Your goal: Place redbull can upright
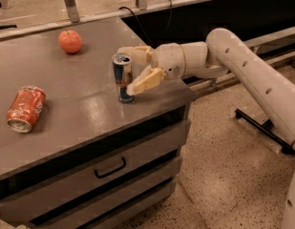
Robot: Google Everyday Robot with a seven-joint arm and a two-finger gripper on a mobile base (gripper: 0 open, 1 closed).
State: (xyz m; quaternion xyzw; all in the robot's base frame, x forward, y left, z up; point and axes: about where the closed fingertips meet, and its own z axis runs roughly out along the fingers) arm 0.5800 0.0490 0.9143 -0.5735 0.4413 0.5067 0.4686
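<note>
Silver-blue redbull can [123, 78] upright within the spread claw [130, 70]; orange can [26, 108], red fruit [70, 41] well apart.

A: What sits on the grey tabletop [80, 123]?
B: The redbull can [122, 78] stands upright near the right edge. A dented orange soda can [26, 109] lies on its side at the left, well apart. A round red fruit [70, 41] rests toward the back.
A: And the gripper [130, 70]?
B: Over that right edge, its fingers spread on either side of the redbull can.
</note>
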